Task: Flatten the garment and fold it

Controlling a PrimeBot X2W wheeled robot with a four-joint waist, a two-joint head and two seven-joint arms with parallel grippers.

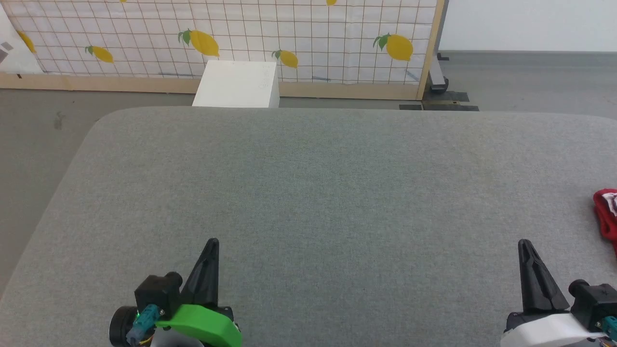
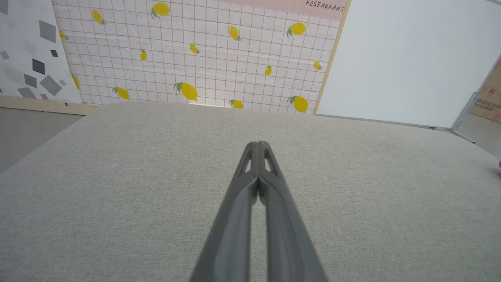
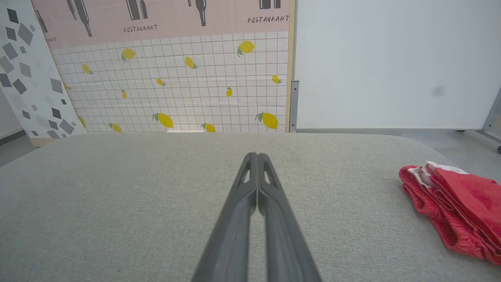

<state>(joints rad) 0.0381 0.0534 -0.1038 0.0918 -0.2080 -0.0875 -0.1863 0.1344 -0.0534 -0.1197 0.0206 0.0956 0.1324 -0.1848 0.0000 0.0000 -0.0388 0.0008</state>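
The grey padded table (image 1: 313,193) lies flat and open ahead of me. A broad stretch runs between my left gripper (image 1: 212,243) and my right gripper (image 1: 524,246), each with its fingers pressed together, and on to the far edge. In the way on my right is the red garment (image 1: 605,221), bunched at the table's right edge, near my right gripper but apart from it. Beyond the far edge stand a white box (image 1: 238,84) and the lemon-patterned screen (image 1: 289,29) — both off the table.
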